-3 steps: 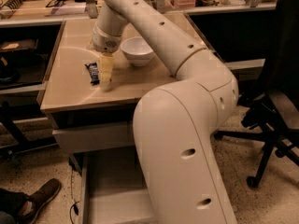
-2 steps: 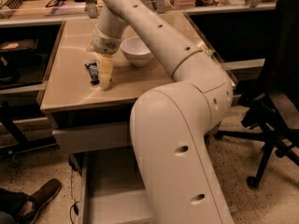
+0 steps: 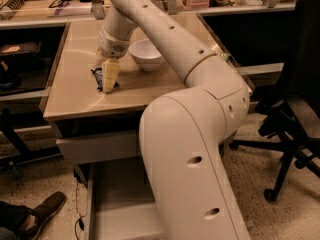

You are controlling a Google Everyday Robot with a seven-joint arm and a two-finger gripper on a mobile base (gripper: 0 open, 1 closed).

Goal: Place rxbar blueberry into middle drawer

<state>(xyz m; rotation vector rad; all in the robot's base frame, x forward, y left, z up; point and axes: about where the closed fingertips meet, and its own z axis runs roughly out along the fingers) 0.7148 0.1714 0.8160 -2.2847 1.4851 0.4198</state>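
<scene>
1. The arm (image 3: 200,149) is reaching from the near right foreground across to the far left. This is setting the gripper over the bar from above. Its bulk is hiding the right part of the drawer.
2. The table (image 3: 75,101) is lying directly under the gripper and is carrying the bar at a height the arm can work at.
3. The drawer (image 3: 115,209) is standing pulled out, well below the gripper and nearer the camera. Its flat floor is facing up, so a bar can be lowered in from above.
4. The bowl (image 3: 146,54) is sitting just to the right of the gripper, apart from it. Judgement: it is crowding that side, so a straight lift looks safer than a sideways sweep.
5. The gripper (image 3: 110,79) is pointing down at the tabletop, right at the bar. It cannot be told whether it is open, closed or already gripping.
6. The bar (image 3: 97,76) is lying flat on the table beneath the gripper, with its dark edge showing past the tool's left side. It is not yet in the drawer. Judgement: the pick-up is the step in hand, and the carry down is yet to come.
</scene>
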